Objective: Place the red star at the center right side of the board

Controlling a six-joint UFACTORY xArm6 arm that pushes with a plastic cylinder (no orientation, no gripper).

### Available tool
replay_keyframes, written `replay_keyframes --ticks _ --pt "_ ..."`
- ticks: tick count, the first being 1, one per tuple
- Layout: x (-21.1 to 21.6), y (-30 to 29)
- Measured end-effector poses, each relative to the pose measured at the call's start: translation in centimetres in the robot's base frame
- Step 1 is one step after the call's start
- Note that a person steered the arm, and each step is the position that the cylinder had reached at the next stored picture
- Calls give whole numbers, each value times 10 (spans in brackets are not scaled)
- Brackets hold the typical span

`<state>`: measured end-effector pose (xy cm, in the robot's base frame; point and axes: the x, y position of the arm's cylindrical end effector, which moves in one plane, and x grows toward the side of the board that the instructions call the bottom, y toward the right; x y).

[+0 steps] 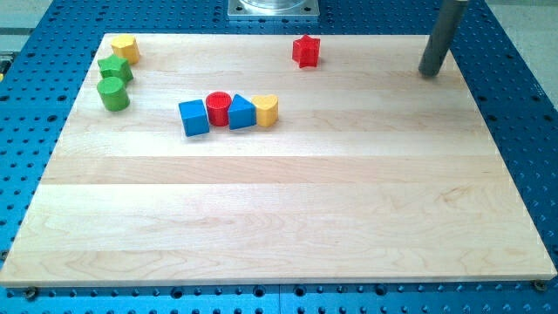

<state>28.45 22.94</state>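
Your bare rod tip (pixel 429 73), touching nothing, sits right of the red star block (pixel 306 51); circle to its upper-left, push toward the wooden board's (pixel 288 218) mid-right.

reds 2 (pixel 306 51) (pixel 218 108); blues 2 (pixel 193 118) (pixel 241 113); yellows 2 (pixel 125 48) (pixel 267 110); greens 2 (pixel 115 69) (pixel 112 93)

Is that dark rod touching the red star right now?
No, my tip stands well off to the view's right of the red star, with bare board between them.

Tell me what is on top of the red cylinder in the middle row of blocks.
Nothing sits on the red cylinder; its round top face is bare. The blue cube and a blue block flank it. Its lower back side is hidden. My tip is far off, at the view's upper right.
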Motion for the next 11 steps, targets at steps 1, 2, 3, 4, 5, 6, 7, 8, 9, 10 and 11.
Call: replay_keyframes --ticks 1,2,3,4,5,6,7,8,9,10,11 --pt "10 -84" --pt "29 -153" --pt "13 -194" --pt "-4 -247" --pt "-38 -246" --pt "-60 -199" --pt "-9 -129" --pt "68 -61" --pt "133 4" --pt "120 -3" --pt "111 46"
